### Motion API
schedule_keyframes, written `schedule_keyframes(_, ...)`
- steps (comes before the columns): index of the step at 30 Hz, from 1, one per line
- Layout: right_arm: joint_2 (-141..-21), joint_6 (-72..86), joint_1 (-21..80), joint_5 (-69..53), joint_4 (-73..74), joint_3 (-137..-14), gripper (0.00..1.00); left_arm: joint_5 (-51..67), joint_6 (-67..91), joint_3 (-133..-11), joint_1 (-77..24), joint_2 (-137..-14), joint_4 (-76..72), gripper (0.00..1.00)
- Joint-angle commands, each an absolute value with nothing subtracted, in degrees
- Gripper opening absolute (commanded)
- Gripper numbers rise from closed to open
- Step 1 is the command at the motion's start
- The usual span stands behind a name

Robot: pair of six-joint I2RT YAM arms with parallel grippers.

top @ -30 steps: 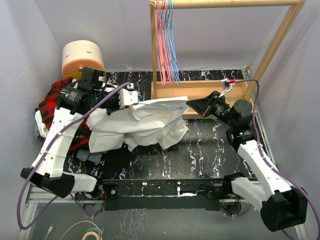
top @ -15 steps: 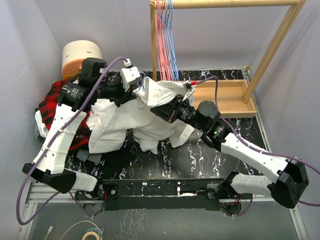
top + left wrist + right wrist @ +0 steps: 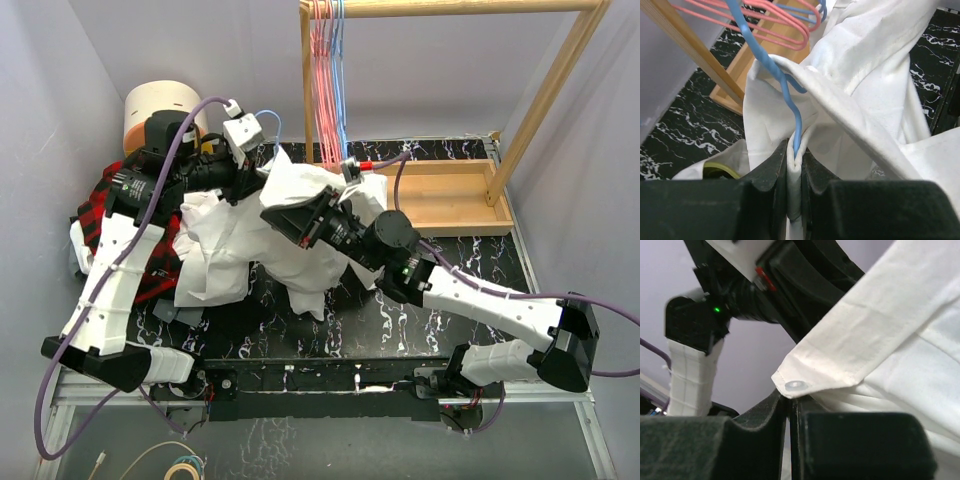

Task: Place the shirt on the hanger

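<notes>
Shirt (image 3: 865, 75), hanger (image 3: 798, 125) in left end effector (image 3: 795, 156)

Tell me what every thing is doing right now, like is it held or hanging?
shirt: bunched, partly lifted, pinched by both arms.
blue hanger: off the rack, partly tucked into the shirt.
left fingers: shut on the blue hanger and a fold of shirt.
right fingers: shut on a shirt corner with a button.
pink hangers: hanging on the wooden rack.
plaid cloth: lying crumpled at the left.

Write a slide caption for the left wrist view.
Left gripper pinches white shirt fabric and light-blue hanger wire together.
</notes>
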State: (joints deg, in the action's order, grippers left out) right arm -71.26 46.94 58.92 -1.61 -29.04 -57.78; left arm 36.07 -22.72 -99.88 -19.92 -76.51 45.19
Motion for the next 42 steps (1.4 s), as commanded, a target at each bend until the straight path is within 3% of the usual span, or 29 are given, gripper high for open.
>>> schedule_keyframes(1,-71.14,42.35,62.15,0.18,-27.08,-70.9,0.08,39.07,-22.44,-108.64,-19.83,-72.86,42.73,0.0)
schedule_keyframes(8,-71.99,35.54,62.47,4.18,-21.77,-81.07,0.08,37.28,-21.88,-117.24,-19.8,-71.96,40.66,0.0)
schedule_keyframes(13,-67.13,36.92,62.44,9.31,-19.94,-71.51,0.08,34.02,-23.76,-118.22,-19.79,-70.93,39.57,0.0)
schedule_keyframes(17,-65.09,40.07,62.45,7.61,-20.7,-62.38,0.11,39.28,-20.73,-110.85,-19.78,-68.49,37.66,0.0)
schedule_keyframes(18,-64.88,39.41,62.41,5.84,-21.03,-61.37,0.21,40.89,-20.5,-108.82,-19.71,-68.05,37.56,0.0)
schedule_keyframes(21,-63.92,31.88,62.45,-1.01,-19.68,-61.9,0.89,43.95,-22.51,-103.09,-19.76,-66.5,38.26,0.0)
schedule_keyframes(22,-63.41,27.21,62.49,-3.24,-17.35,-63.05,0.97,44.89,-24.61,-101.67,-19.69,-65.92,39.03,0.0)
schedule_keyframes(29,-53.95,-0.77,62.41,-22.64,-2.24,-65.3,0.98,45.42,-39.6,-94.94,-19.71,-64.69,44.43,0.0)
schedule_keyframes(39,-43.94,-12.31,62.48,-0.53,16.08,-66.1,0.98,41.84,-53.48,-94.5,-19.72,-64.6,51.44,0.0)
schedule_keyframes(42,-43.28,-13.27,62.42,0.13,21.49,-64.93,0.98,41.72,-53.16,-94.95,-19.7,-64.64,51.05,0.0)
